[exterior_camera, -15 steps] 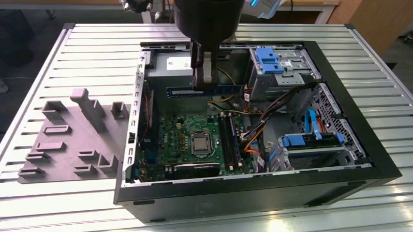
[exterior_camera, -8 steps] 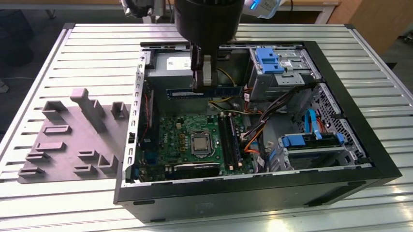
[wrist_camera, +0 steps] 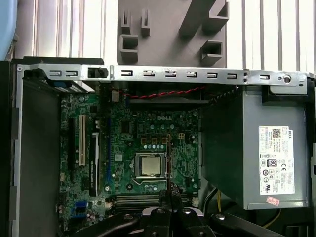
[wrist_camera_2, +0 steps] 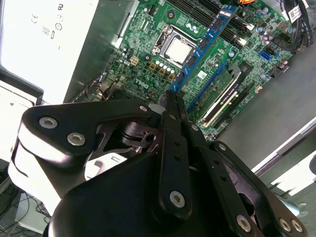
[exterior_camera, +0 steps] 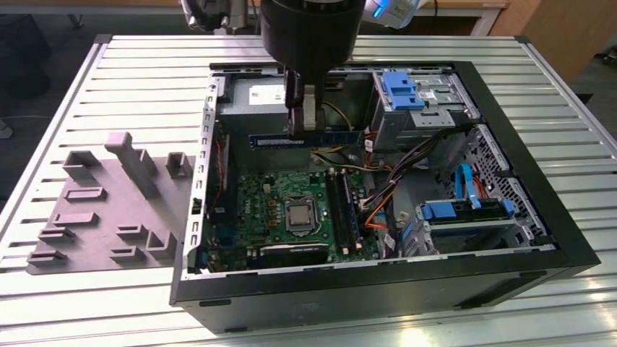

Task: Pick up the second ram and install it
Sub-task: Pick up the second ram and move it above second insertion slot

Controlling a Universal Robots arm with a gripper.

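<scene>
My gripper hangs over the open computer case, shut on the second ram. The ram is a long, narrow, bluish-dark stick held level, gripped near its middle, above the motherboard, beside the processor. In the second wrist view the ram runs out from the closed fingertips over the board. In the first wrist view the ram is edge-on, a thin line beside the processor. The dark memory slots lie on the board below and nearer the case front.
A grey holder tray with upright blocks sits on the slatted table at the exterior view's left of the case. Inside the case are the power supply, blue-latched drive cages and loose cables beside the slots.
</scene>
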